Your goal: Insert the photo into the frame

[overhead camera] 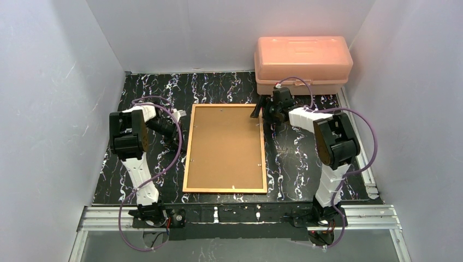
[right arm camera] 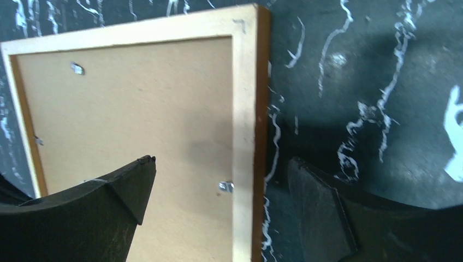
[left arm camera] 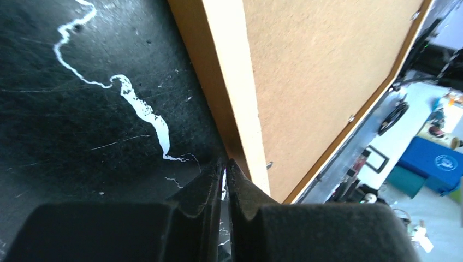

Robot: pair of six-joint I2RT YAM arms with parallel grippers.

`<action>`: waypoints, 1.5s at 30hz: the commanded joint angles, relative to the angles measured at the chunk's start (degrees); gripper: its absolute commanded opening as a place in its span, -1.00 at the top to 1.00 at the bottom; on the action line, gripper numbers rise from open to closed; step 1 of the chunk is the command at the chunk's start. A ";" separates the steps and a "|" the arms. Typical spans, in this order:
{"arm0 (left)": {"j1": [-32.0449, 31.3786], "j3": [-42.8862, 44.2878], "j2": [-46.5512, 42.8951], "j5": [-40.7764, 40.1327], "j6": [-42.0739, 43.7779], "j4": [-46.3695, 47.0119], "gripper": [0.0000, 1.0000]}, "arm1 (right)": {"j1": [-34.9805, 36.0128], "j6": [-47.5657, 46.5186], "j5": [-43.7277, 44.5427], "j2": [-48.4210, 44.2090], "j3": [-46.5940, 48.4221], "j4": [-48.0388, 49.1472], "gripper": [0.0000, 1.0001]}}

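Observation:
The orange-brown wooden frame lies face down on the black marbled mat, with a plain brown backing board filling it. The photo is not visible in any view. My left gripper is nearly shut and empty, its tips down at the mat beside the frame's left rail. My right gripper is open over the frame's far right corner. Its jaws straddle the right rail, one finger over the board, the other over the mat.
A pink plastic box stands at the back right, just behind my right gripper. Small metal tabs sit along the frame's inner edge. White walls close in the mat on three sides.

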 commanded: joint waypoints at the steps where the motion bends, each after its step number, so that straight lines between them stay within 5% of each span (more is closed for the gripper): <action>1: -0.68 -2.30 -3.72 -3.24 6.64 0.26 0.89 | 0.21 3.28 -4.80 2.66 3.32 6.75 -0.97; 7: -0.77 -3.83 -5.37 -4.72 12.98 -1.17 0.92 | 4.58 2.75 -5.76 10.23 14.95 4.03 -0.97; 21: -3.51 -4.90 -4.84 -3.65 22.46 -9.23 0.92 | 14.91 -0.77 -9.73 35.11 61.09 -12.16 -0.97; 28: -4.22 2.21 -3.26 -2.30 23.56 -19.25 0.58 | 15.46 -8.57 -5.73 25.56 55.50 -14.13 -0.97; 35: -1.00 24.92 -2.30 1.65 20.15 -29.73 0.39 | 15.37 -9.98 2.38 5.67 34.36 -13.65 -0.97; 40: 3.49 38.09 4.68 -5.74 4.68 -16.01 0.41 | 15.39 -5.23 -1.20 -10.01 12.07 -11.43 -0.97; 45: 4.47 45.22 12.54 -13.43 -1.75 -5.00 0.45 | 14.90 -0.39 -4.23 -22.52 -4.52 -12.92 -0.97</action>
